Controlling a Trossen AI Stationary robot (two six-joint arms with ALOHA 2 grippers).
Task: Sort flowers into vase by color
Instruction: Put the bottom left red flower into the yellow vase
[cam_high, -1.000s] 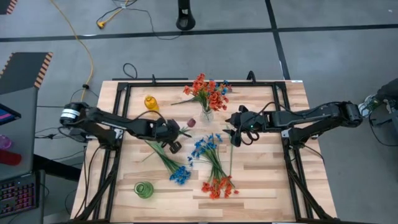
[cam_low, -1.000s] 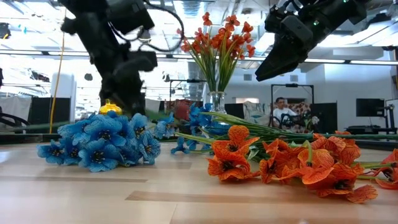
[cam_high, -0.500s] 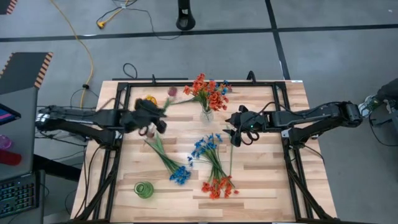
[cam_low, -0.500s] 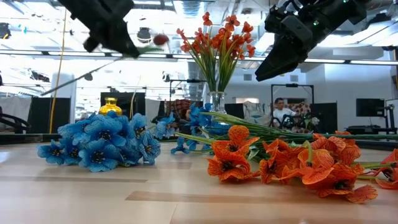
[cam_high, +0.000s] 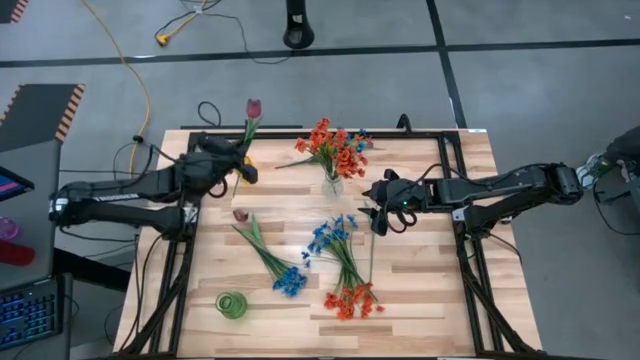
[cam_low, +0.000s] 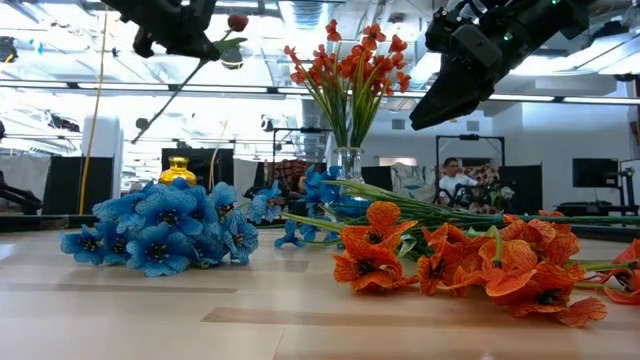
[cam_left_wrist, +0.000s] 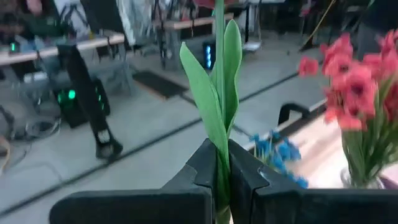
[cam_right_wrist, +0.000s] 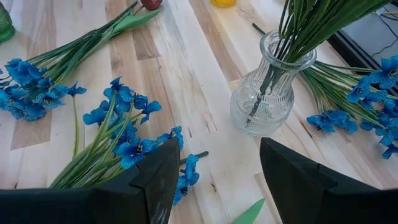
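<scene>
My left gripper (cam_high: 243, 162) hangs over the table's far left part, shut on a dark maroon tulip (cam_high: 253, 107) whose bud reaches past the far edge. A second maroon bud (cam_high: 240, 214) lies on the table. Orange-red flowers (cam_high: 335, 148) stand with their stems in a clear glass vase (cam_right_wrist: 266, 99). Blue sprigs (cam_high: 290, 282) (cam_high: 330, 235) and an orange-red cluster (cam_high: 350, 300) lie flat on the wood. My right gripper (cam_high: 378, 218) hovers open right of the clear vase, nothing between its fingers (cam_right_wrist: 155, 180). My left gripper pinches the tulip's green stem and leaf base (cam_left_wrist: 219, 177) between its two fingers, part way down the stem. The fingers lie almost level and point toward the far edge. The tulip is lifted clear, bud (cam_low: 237, 22) uppermost, the thin lower stem (cam_low: 165, 105) slanting down below the gripper.
A green vase (cam_high: 231, 305) stands near the front left. A yellow vase (cam_low: 178, 170) stands at the far left, under my left gripper in the high view. Black rails (cam_high: 470, 240) run along the table's sides. A person sits in the room behind.
My left gripper has risen from the table's middle and swung toward the far left corner, tipping from pointing down to almost level. It stayed shut, and the tulip went with it, lifted clear with its bud now past the far edge.
</scene>
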